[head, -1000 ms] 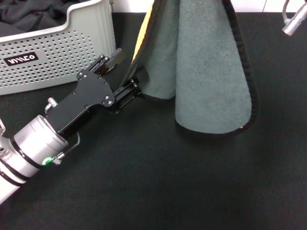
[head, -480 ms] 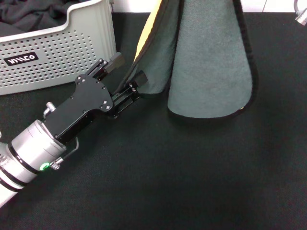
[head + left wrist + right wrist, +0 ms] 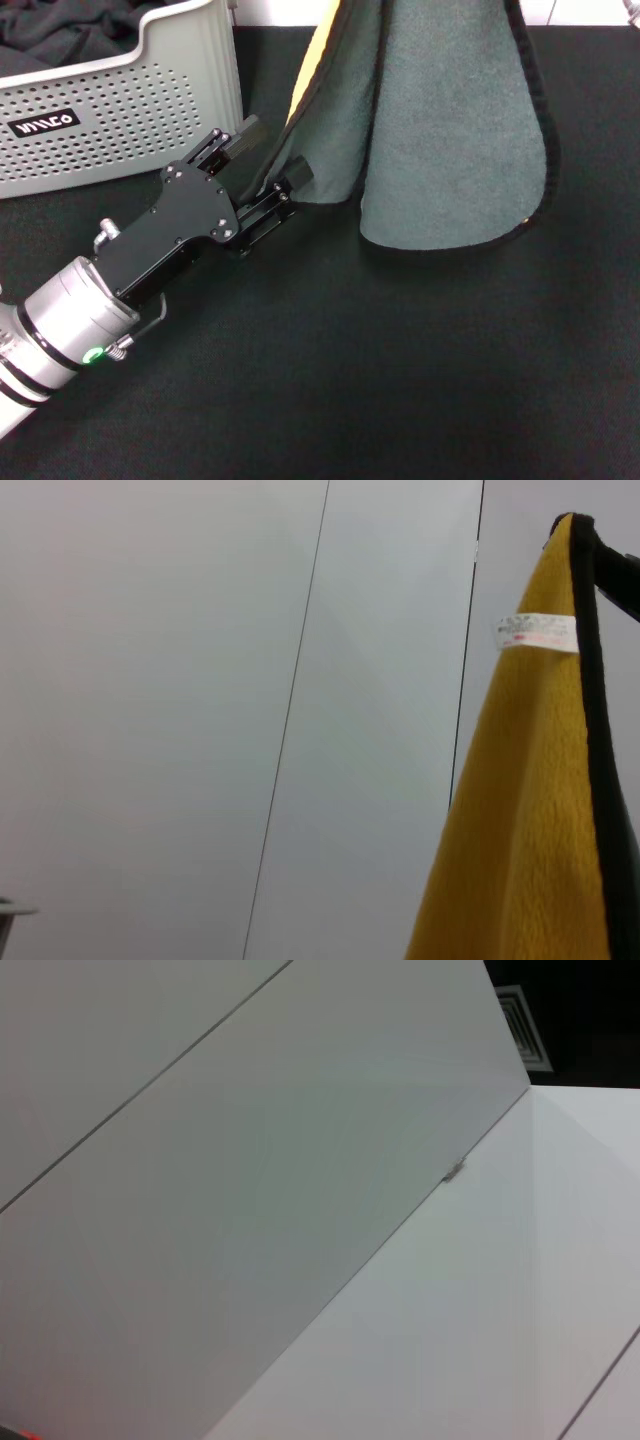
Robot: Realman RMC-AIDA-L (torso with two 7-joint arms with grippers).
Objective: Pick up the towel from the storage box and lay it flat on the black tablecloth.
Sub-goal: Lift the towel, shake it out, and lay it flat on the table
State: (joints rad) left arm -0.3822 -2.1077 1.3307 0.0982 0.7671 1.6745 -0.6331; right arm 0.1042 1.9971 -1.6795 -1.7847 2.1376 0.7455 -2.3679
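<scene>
The towel [image 3: 450, 140] hangs from above the head view, grey-green face toward me, with a strip of yellow face along its left edge and a black hem. Its lower edge hovers just over the black tablecloth [image 3: 400, 380]. My left gripper [image 3: 270, 152] is open, one finger on each side of the towel's lower left hem, beside the storage box [image 3: 120, 110]. The left wrist view shows the towel's yellow face [image 3: 520, 830] with its white label [image 3: 537, 632]. The right gripper is out of view.
The light grey storage box stands at the back left, with a dark cloth [image 3: 60, 30] inside it. The black tablecloth covers the whole surface in front. The right wrist view shows pale wall panels and a dark area with a vent at the top right.
The towel has risen a little and swung to the right. The right arm's tip has almost left the top right of the head view. My left gripper has shifted slightly along the towel's hem.
</scene>
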